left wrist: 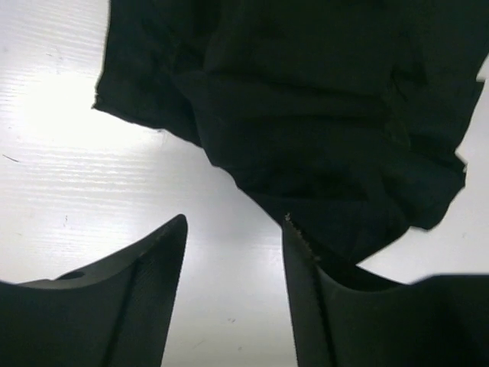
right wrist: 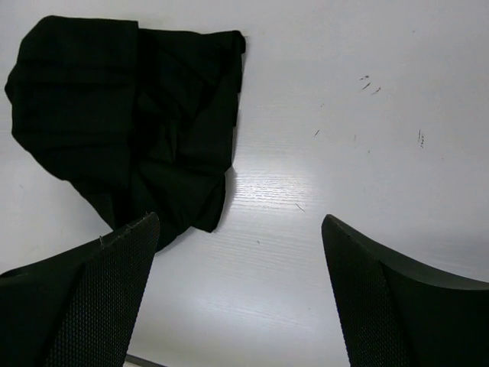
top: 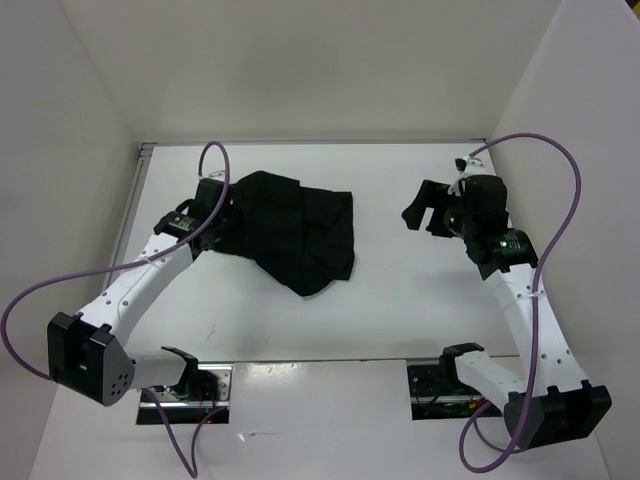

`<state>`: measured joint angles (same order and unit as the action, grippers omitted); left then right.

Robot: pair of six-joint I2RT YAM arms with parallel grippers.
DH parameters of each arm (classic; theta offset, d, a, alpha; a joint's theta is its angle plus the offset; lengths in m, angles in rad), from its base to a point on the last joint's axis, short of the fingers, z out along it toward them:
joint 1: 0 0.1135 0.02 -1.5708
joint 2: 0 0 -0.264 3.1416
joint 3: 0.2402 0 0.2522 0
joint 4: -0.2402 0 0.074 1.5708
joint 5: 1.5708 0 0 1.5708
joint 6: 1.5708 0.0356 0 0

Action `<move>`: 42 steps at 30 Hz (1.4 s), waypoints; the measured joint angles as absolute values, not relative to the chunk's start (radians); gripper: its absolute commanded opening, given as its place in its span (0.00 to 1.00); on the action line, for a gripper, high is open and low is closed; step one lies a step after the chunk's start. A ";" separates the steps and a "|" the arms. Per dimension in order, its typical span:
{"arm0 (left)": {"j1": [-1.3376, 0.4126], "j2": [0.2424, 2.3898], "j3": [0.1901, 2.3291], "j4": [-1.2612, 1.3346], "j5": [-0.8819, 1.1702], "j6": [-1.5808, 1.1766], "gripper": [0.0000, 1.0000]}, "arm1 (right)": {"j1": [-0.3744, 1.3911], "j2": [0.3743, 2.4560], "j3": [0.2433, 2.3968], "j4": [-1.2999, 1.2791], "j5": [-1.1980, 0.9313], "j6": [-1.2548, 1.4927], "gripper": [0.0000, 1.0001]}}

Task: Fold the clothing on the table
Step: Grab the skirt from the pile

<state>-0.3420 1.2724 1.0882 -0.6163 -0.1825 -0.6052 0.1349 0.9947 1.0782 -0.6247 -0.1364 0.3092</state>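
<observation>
1. The clothing point(top: 295, 232), a black pleated skirt, lies bunched and creased on the white counter point(top: 400, 310). It sits slightly toward 10 o'clock from the counter's centre, its outline irregular, with one corner pointing toward 6 o'clock.
2. The left hand point(top: 208, 218) stands at the skirt's 9 o'clock edge. In its wrist view we see the jaws parted over bare counter, holding nothing. One fingertip point(left wrist: 299, 256) lies just beside the cloth; we cannot tell whether it touches.
3. The right hand point(top: 428, 215) hovers well apart at the skirt's 3 o'clock, jaws spread wide and empty.
4. We judge that folding has not begun: the heap needs spreading flat first.
5. Risks we foresee:
   - A pinch at the 9 o'clock edge could catch several overlapping layers and drag the whole bundle instead of opening it.
   - A shallow bite on soft fabric may slip free.
   - With the right hand so distant, a one-sided pull would slide the skirt across the smooth counter.
</observation>
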 measured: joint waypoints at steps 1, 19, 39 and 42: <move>-0.342 1.274 1.088 -0.608 -0.208 -0.616 0.64 | 0.135 0.991 1.078 -0.624 -0.139 0.309 0.91; -0.178 1.649 1.069 -0.475 -0.294 -0.884 0.36 | 0.135 0.884 1.063 -0.625 -0.142 0.317 0.93; -0.152 1.780 1.081 -0.408 -0.263 -0.941 0.00 | 0.135 0.871 1.059 -0.629 -0.134 0.320 0.93; -0.154 1.805 1.121 -0.415 -0.250 -0.922 0.00 | 0.135 0.871 1.059 -0.629 -0.128 0.320 0.93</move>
